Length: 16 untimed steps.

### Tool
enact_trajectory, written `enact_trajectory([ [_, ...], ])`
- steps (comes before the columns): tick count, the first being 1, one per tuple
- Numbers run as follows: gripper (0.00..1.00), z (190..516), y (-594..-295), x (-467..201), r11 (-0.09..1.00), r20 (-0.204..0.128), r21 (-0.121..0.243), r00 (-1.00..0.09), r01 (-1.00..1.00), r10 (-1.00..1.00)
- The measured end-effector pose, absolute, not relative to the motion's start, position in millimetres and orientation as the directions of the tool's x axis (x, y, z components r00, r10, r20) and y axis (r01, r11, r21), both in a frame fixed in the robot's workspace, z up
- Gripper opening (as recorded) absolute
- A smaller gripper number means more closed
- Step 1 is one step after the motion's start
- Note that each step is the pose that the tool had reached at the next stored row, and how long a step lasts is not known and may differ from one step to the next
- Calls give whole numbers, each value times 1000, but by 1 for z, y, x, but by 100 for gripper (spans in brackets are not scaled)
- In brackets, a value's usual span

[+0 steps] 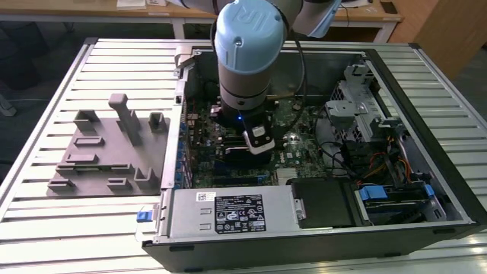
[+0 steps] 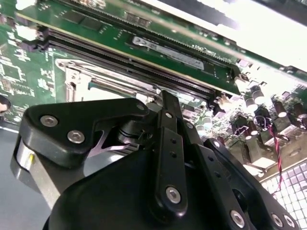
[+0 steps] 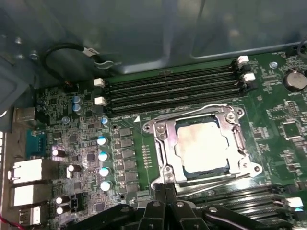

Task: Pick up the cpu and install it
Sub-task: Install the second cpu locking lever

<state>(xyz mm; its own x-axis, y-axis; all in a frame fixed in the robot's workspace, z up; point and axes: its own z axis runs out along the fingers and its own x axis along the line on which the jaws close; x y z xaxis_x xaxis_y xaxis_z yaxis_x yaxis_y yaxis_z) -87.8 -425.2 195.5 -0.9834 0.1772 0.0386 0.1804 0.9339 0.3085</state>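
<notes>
One cpu (image 3: pixel 205 146) seated in socket, tool (image 3: pixel 165 189) just beside

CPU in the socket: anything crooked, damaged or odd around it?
Nothing stands out. In the first wrist view the cpu lies flat and square inside the socket frame, edges parallel to it. The gripper is just beside the socket. No debris shows on the motherboard.

A ribbed metal table (image 1: pixel 45 228) fills the foreground. Behind it stands a light wooden desk (image 1: pixel 152 12) with white legs, beside a brown wooden cabinet (image 1: pixel 445 28).
</notes>
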Motion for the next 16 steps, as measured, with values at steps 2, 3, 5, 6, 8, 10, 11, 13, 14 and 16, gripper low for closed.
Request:
enact_trajectory([
  [2,11,194,-425,-90,931,40,318,-983,180,177],
  [3,11,192,-425,-90,930,41,320,-983,180,177],
  [5,11,191,-425,-90,928,42,325,-983,180,176],
  [6,11,191,-425,-90,927,43,329,-983,180,176],
  [8,11,190,-425,-91,925,43,333,-983,180,176],
  [10,11,189,-425,-91,925,43,334,-983,180,176],
  [11,11,188,-425,-91,925,43,334,-983,180,176],
  [13,11,187,-425,-92,925,43,334,-983,180,176],
  [14,11,187,-425,-92,925,43,333,-983,180,176],
  [16,11,186,-425,-93,925,43,333,-983,180,176],
])
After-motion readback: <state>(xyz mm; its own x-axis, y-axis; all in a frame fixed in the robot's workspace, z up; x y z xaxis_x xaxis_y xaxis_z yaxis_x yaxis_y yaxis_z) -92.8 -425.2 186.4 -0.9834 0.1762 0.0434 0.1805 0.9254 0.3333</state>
